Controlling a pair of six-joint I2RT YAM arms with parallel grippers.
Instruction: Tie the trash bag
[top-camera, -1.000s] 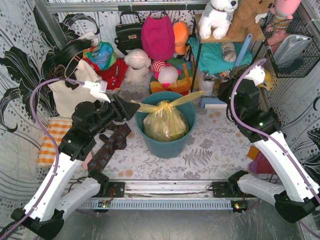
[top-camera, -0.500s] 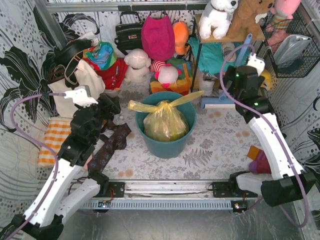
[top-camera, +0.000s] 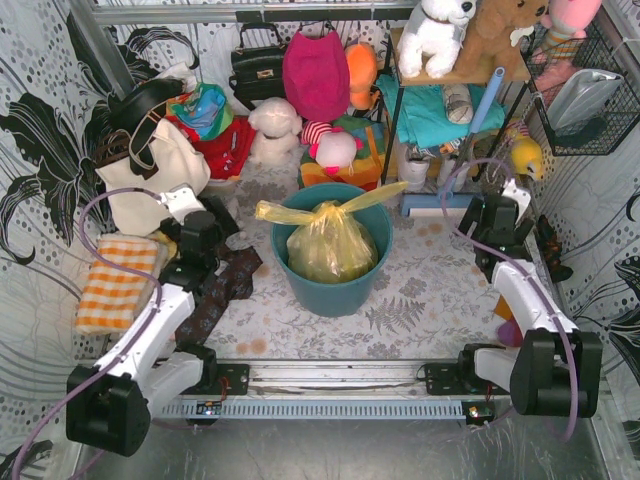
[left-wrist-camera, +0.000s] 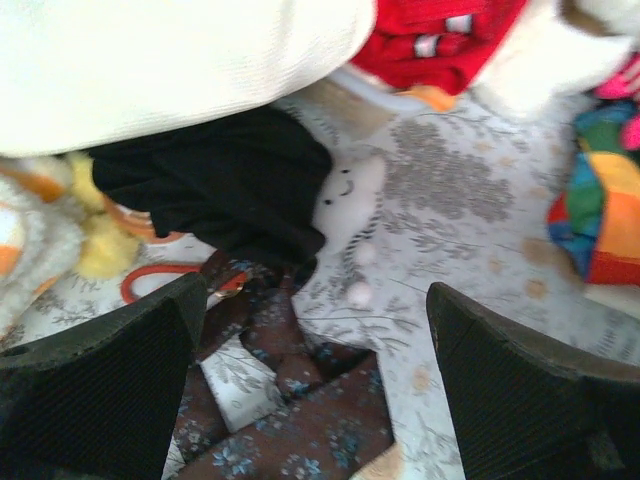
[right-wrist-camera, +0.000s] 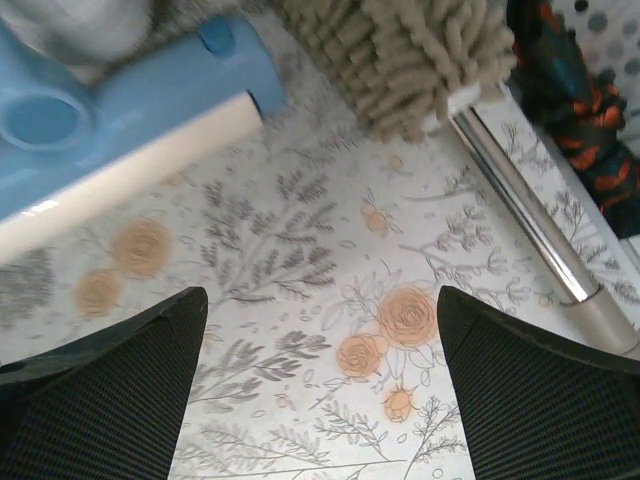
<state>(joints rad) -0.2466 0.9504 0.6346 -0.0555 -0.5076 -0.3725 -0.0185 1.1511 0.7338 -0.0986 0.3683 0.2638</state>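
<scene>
Spread wide and holding nothing, the fingers of the left gripper (left-wrist-camera: 315, 300) hang over a heap of cloth, and those of the right gripper (right-wrist-camera: 322, 300) stand just as open above bare flowered table covering. Between the two arms, the trash bag (top-camera: 330, 245) sits upright in a round teal bin (top-camera: 335, 298) in the middle of the table (top-camera: 420, 290). Its yellow plastic is gathered at the top, with one loose end sticking out to the left over the rim and another pointing up to the right. Neither arm touches the bag or the bin. The left arm is off to the left of the bin and the right arm well to the right of it. Under the left arm lies a brown patterned cloth (left-wrist-camera: 300, 420), partly covered by a black cloth (left-wrist-camera: 220, 190). A cream tote bag (left-wrist-camera: 170, 60) is behind that, and a small white toy with a smiling face (left-wrist-camera: 350, 195) lies beside the black cloth. An orange checked cloth (top-camera: 115, 285) lies further left at the table's edge. Ahead of the right arm lie a blue roller (right-wrist-camera: 120, 120) and a shaggy beige mop head (right-wrist-camera: 400, 60) with its metal handle (right-wrist-camera: 530, 220) running out to the right.
</scene>
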